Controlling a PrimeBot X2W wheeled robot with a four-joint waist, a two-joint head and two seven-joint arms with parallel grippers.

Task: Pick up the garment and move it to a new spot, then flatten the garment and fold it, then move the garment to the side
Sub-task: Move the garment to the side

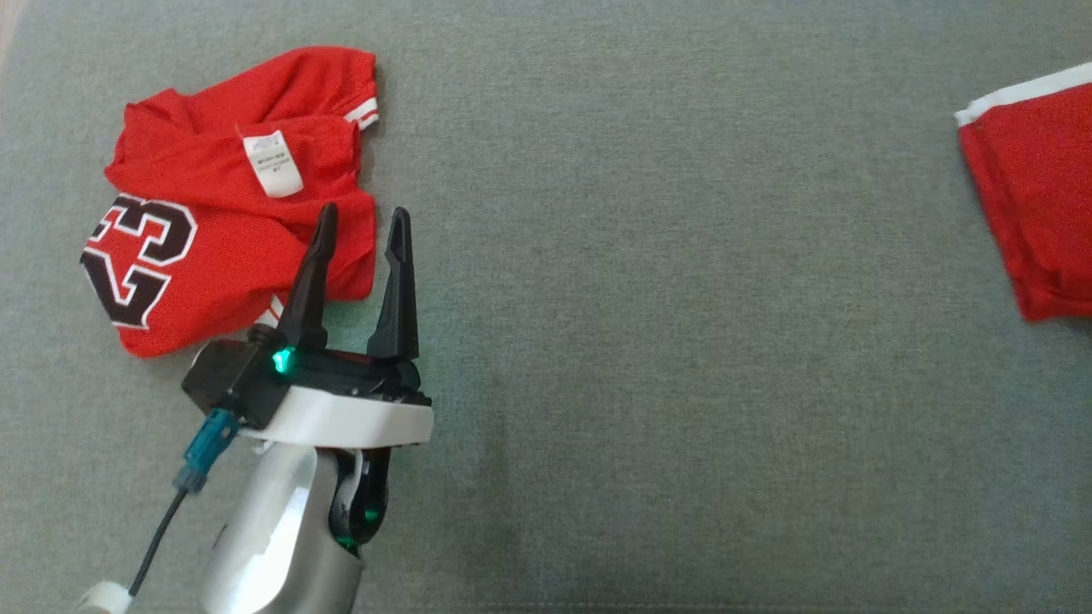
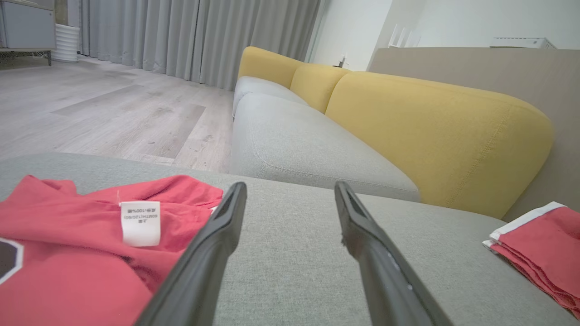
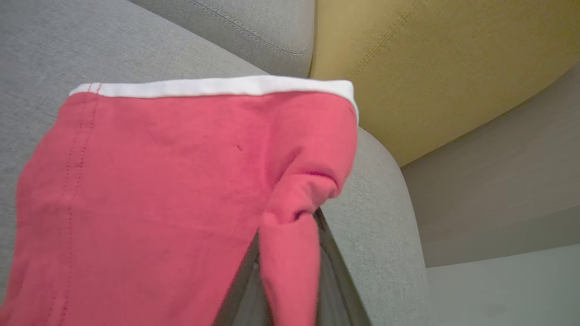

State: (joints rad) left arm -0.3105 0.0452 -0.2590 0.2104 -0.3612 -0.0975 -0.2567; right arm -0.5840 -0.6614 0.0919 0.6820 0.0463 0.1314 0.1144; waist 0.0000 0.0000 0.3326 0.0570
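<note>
A wide grey cushion (image 1: pixel 648 358) spreads across the head view, and everything here is placed against it.

At the cushion's right side lies the garment (image 1: pixel 1036 196), red cloth folded into layers with a white band along one edge. The view's border cuts it off, so its full outline cannot be told. The part that shows runs lengthwise from the cushion's near side toward its far side, leaning a little to the left as it goes. The white band is at the far end.

In the right wrist view the garment (image 3: pixel 158 190) stretches away from the right tool (image 3: pixel 290 271), its white band lying crosswise at the far end. The tool's two dark fingers (image 3: pixel 334 276) are pressed nearly together. They pinch a bunched ridge of red cloth at the garment's near right corner.

On the cushion's left side lies a crumpled red jersey (image 1: pixel 230 230). A black "23" outlined in white (image 1: pixel 141 260) sits at the jersey's left end, and a white label (image 1: pixel 273 164) is turned up on top.

The left tool (image 1: pixel 364 211) is over the cushion's left half with its fingers spread wide, holding nothing. Its left finger overlaps the jersey's right edge in the head view. Whether it touches the cloth cannot be told.

From the left wrist view, beyond the cushion's far edge, are a yellow backrest (image 2: pixel 430 131), a pale wooden floor (image 2: pixel 90 113) and grey curtains (image 2: pixel 181 36).
</note>
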